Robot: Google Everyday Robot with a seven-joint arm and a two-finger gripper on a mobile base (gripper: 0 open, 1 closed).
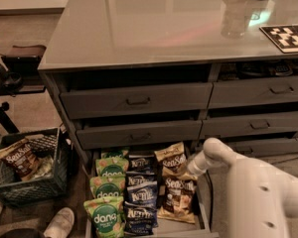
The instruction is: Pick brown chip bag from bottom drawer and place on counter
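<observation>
While over bottom drawer [181, 227], jaws closed on brown chip bag [170, 158]

We look down on the glossy counter [154, 29], with a checkered board [287, 36] at its right edge. Below it the bottom drawer [181, 226] is pulled out and holds three rows: green bags [108, 188] on the left, blue bags [141, 192] in the middle, brown ones on the right. Our white arm [258, 197] reaches in from the right. The gripper [192, 168] is closed on a brown chip bag [170, 156]. A crate [25, 190] stands on the floor to the left.
</observation>
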